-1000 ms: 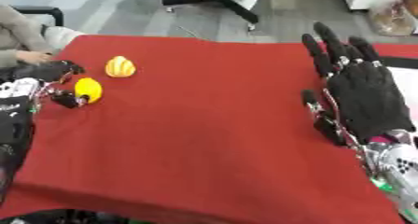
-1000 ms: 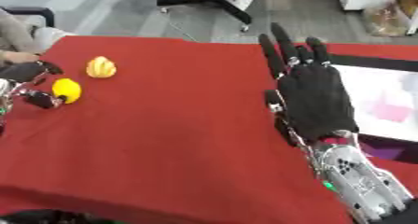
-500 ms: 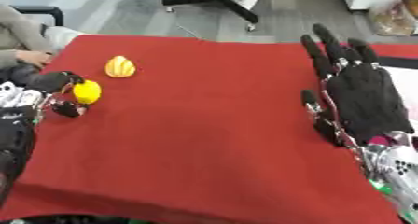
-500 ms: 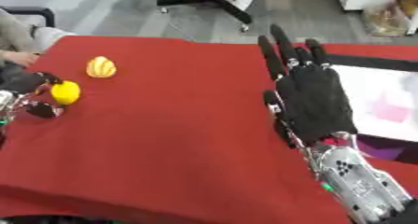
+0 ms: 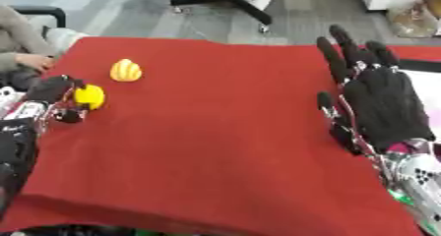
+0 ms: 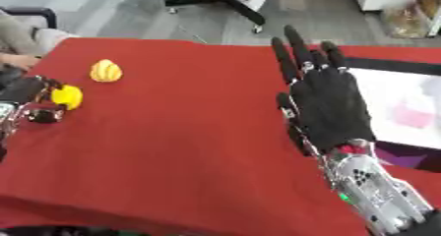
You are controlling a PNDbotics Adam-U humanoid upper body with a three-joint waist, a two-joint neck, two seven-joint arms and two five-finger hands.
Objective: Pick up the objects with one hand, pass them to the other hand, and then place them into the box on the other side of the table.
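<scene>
A round yellow object (image 5: 89,96) sits at the left side of the red table (image 5: 215,132), pinched between the curled fingers and thumb of my left hand (image 5: 53,98). A second object, yellow-orange and ribbed (image 5: 126,70), lies on the cloth just beyond it, untouched. My right hand (image 6: 327,102) is held up on the right with its black fingers straight and spread, nothing in it. A box with a white inside (image 6: 405,112) lies at the right edge, partly behind that hand, with something pink in it.
A person's sleeve and hand (image 5: 26,53) rest at the far left corner of the table. An office chair base (image 5: 233,4) stands on the floor beyond the far edge. The near table edge runs along the bottom.
My left hand with the yellow object has barely moved. The right hand has stayed where it was.
</scene>
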